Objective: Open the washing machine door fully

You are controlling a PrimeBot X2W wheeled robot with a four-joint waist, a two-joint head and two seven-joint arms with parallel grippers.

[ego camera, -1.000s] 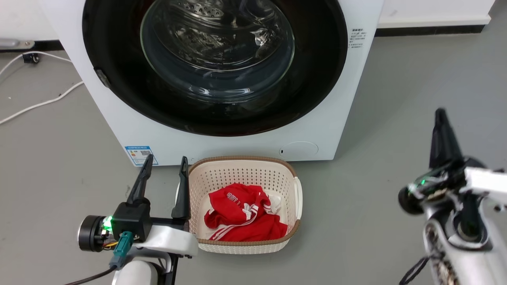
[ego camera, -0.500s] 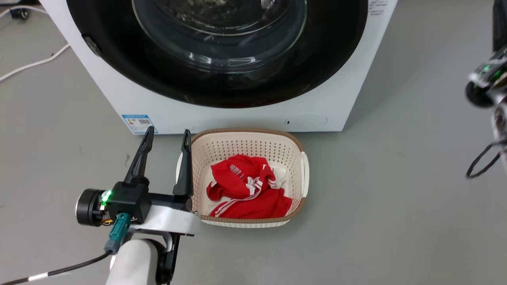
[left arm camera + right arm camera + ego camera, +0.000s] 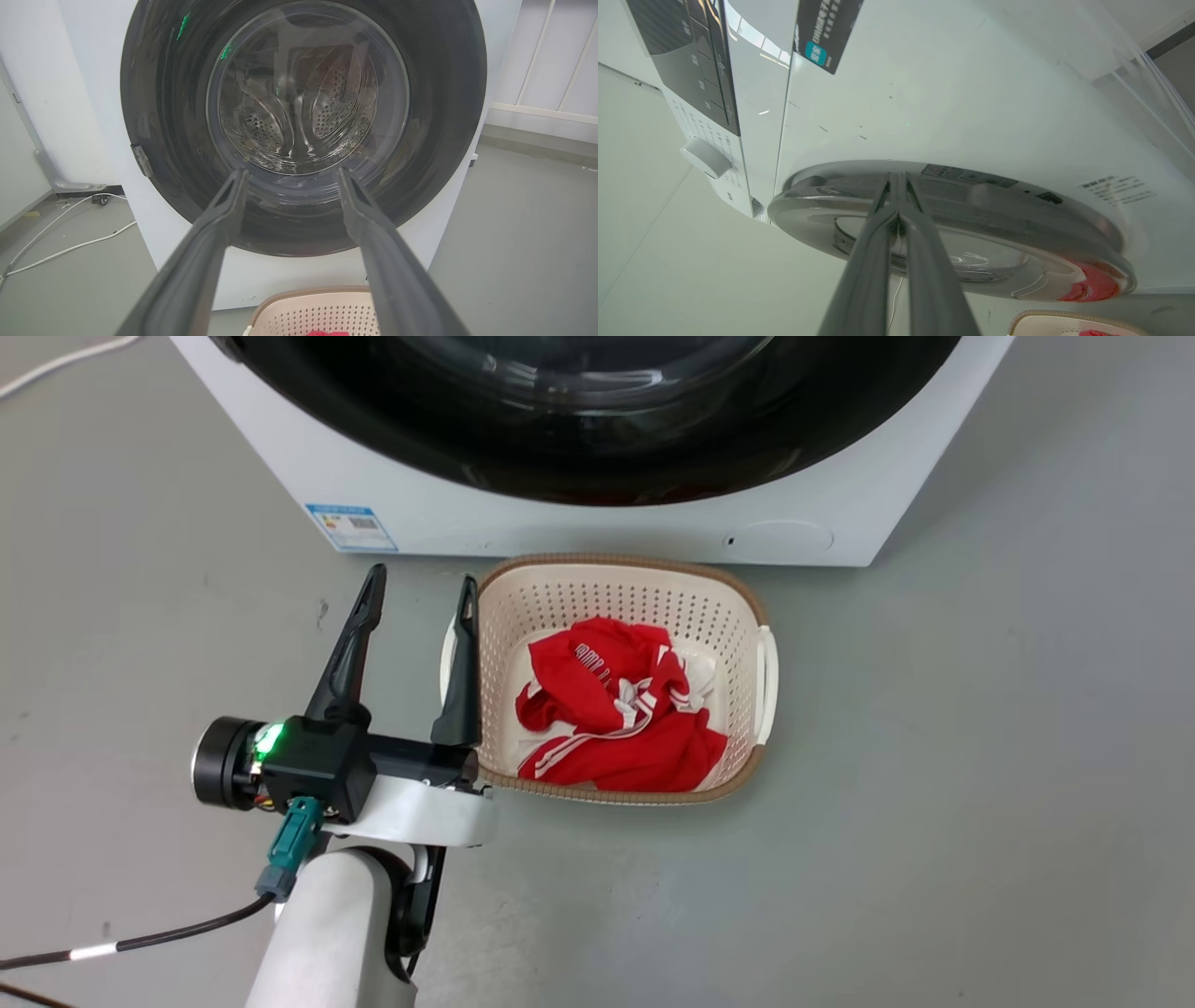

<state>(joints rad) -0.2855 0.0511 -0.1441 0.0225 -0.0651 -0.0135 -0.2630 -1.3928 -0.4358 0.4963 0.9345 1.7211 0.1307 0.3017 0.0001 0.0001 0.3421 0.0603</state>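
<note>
Black washing machine door (image 3: 163, 116) closed, right fingers (image 3: 868, 261) pressed together.

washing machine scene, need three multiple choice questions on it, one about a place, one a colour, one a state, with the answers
1. Where does the laundry basket stand?
A. on the floor, just in front of the washing machine
B. on top of the machine
C. inside the drum

2. What colour is the garment in the basket?
A. blue
B. red with white stripes
C. green

3. How do the jaws of the left gripper stand?
A. shut on the basket's rim
B. shut on the garment
C. open, holding nothing

Answers:
1 A, the head view shows it on the floor below the machine's white front.
2 B, the cloth is bright red with white stripes.
3 C, the jaws stand wide apart, with nothing between them, in the head and left wrist views.
</note>
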